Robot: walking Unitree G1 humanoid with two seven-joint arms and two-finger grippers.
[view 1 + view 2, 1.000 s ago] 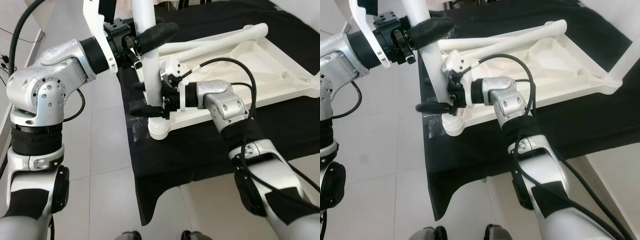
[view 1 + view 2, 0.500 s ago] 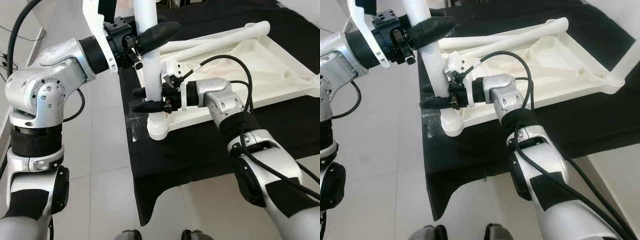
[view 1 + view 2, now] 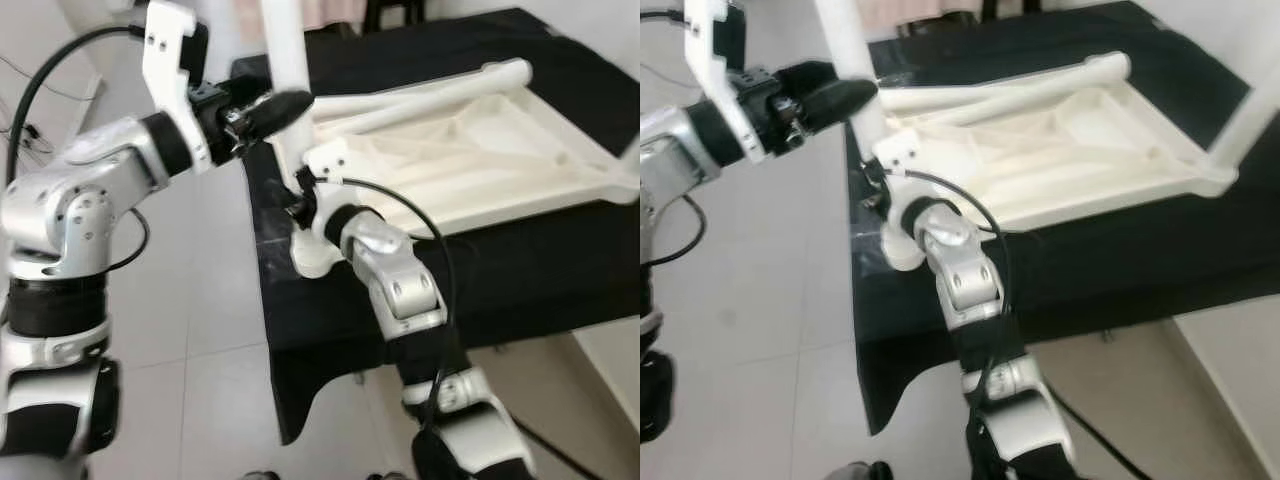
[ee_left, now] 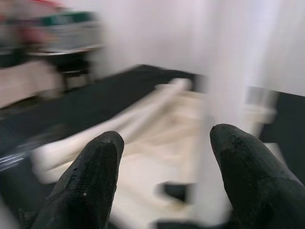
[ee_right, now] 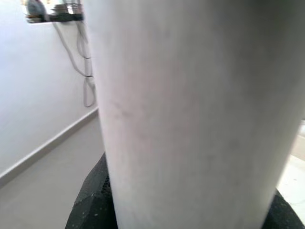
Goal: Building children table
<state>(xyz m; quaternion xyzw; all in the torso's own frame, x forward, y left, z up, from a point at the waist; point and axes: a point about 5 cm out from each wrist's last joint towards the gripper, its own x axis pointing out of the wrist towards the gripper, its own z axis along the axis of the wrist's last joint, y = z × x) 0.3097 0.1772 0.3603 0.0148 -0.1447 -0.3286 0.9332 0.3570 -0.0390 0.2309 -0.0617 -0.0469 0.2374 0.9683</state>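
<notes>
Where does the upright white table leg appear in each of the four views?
Left eye view: upright white leg, top centre.
Right eye view: upper left.
Left wrist view: blurred, right of centre.
Right wrist view: close-up, central.
Shared landmark: upturned white tabletop.

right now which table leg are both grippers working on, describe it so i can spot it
Find the upturned white tabletop on the black cloth. At its corner nearest the robot's left arm, one white leg stands upright, with the left gripper open beside its upper part and the right gripper at its base. Another leg lies flat.
</notes>
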